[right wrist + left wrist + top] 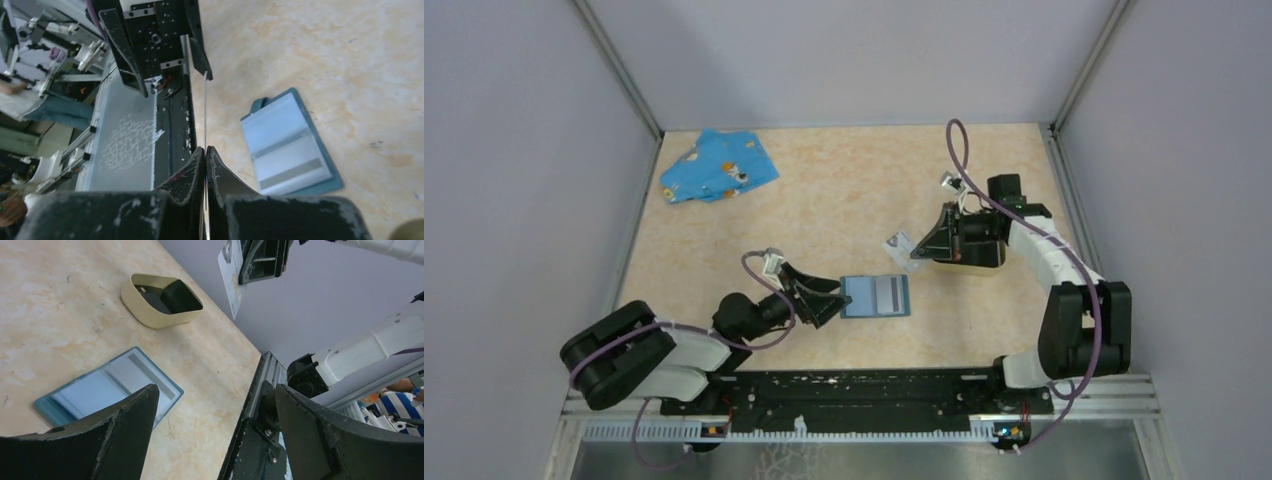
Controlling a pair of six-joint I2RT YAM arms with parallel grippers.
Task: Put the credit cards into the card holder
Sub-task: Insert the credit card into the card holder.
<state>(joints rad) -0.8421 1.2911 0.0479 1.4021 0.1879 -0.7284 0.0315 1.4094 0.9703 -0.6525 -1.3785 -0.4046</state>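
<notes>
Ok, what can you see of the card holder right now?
The card holder is a flat blue case with pale pockets. It lies open and flat on the table, in front of the tan tub. A card with a dark stripe shows in it. Only the table touches it; the right gripper holds a card in the air, clear of it.

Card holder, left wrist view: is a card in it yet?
Yes, the card holder shows a striped card in one of its pale pockets; the right gripper holds another card clear of it.
</notes>
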